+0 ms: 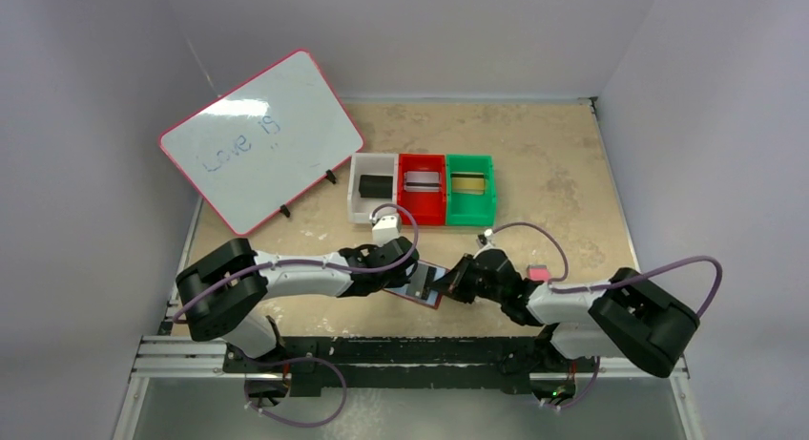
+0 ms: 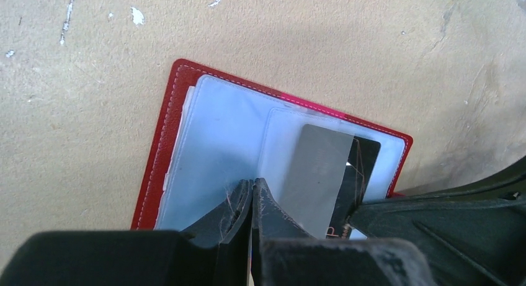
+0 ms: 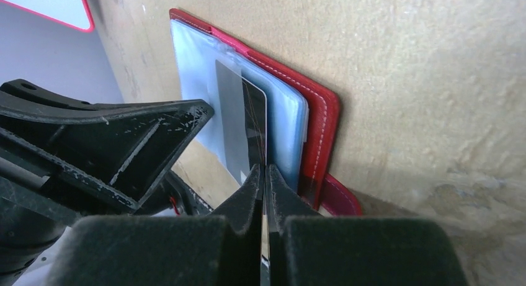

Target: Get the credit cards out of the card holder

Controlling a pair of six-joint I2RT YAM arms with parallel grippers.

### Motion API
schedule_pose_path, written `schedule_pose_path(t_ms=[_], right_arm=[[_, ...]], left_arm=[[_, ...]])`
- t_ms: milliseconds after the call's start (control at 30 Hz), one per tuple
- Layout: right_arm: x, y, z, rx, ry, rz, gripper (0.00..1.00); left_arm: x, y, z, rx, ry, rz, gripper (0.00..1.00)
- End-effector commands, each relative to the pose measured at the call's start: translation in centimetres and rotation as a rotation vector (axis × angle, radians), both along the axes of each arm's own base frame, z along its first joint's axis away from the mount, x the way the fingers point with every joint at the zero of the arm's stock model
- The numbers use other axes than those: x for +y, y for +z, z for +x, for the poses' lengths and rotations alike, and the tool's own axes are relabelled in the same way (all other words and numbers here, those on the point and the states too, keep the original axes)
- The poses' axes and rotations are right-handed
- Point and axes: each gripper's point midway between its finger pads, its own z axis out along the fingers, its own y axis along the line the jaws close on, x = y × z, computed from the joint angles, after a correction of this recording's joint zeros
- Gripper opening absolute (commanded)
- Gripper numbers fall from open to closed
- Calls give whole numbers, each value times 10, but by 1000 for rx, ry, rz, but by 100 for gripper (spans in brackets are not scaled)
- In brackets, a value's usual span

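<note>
The dark red card holder lies open near the front of the table, pale blue sleeves up; it also shows in the left wrist view and the right wrist view. A dark credit card with a grey sheen sticks partly out of a sleeve. My right gripper is shut on that card's near edge. My left gripper is shut, its tips resting on the sleeves by the middle fold. In the top view the two grippers meet over the holder.
Three small bins stand behind: a white bin with a black card, a red bin with a silver-grey card, a green bin with a gold card. A whiteboard leans at back left. A small pink block lies to the right.
</note>
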Motion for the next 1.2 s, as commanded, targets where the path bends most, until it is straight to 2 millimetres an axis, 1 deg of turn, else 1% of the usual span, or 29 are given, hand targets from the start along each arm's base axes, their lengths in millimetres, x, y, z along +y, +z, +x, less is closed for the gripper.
schedule_pose_path(t_ms=[0,100,167,267,333,433,567,667,733,767,933,1000,1067,1167], right_arm=[[-12,-5,0,22,-50,-37,0],[-21,-9,-2,36,-56,-97,0],[-27,-11,-5,41,-77,-99,0],[-29,-4,-3,17,-96,-73,0],[-28,2,0,-7,-96,-65,0],[-22,14,4,-49,-75,-42,0],[-15,20,7,-64,-50,-41,0],[-14,18,8,-58,-45,-51,0],[-14,16,7,-52,-42,-56,0],[-14,15,7,-48,-42,-56,1],[-11,18,9,-60,-45,-35,7],[-10,20,11,-66,-53,-22,8],[-8,22,12,-70,-54,-9,9],[-6,23,14,-74,-56,3,12]], left_arm=[[24,-8,5,-23,18,126,0],[26,-6,6,-27,20,139,0],[29,-5,6,-30,26,143,0],[31,-1,7,-44,37,132,0],[30,4,8,-52,36,127,0],[27,11,10,-64,32,116,0],[26,22,14,-84,37,118,0],[24,31,16,-100,40,93,9],[18,37,16,-104,27,58,14],[12,41,16,-107,14,27,16],[-19,52,10,-105,-85,-112,17],[-30,51,7,-93,-127,-145,17],[-37,44,3,-67,-168,-141,17],[-38,26,-1,-19,-180,-93,15]])
